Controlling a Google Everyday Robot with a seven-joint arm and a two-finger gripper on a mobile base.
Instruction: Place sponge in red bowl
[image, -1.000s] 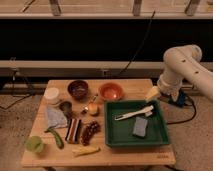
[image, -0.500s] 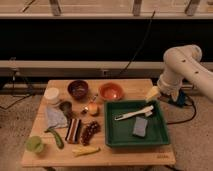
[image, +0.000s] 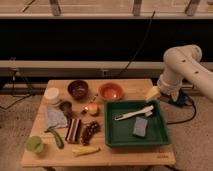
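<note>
The red bowl (image: 111, 91) stands at the back middle of the wooden table (image: 125, 155). A grey-blue sponge (image: 140, 126) lies flat in the green tray (image: 112, 140) at the front right, next to a white brush (image: 134, 113). My white arm (image: 182, 67) bends down at the table's right edge. My gripper (image: 175, 97) hangs low off the table's back right corner, right of the tray and well apart from the sponge and the bowl.
A yellow wedge (image: 152, 93) sits at the table's right edge by my arm. A dark purple bowl (image: 78, 89), white cup (image: 51, 95), apple (image: 93, 108), cloth (image: 56, 117), grapes (image: 90, 131), green cup (image: 35, 144) and banana (image: 86, 150) fill the left half.
</note>
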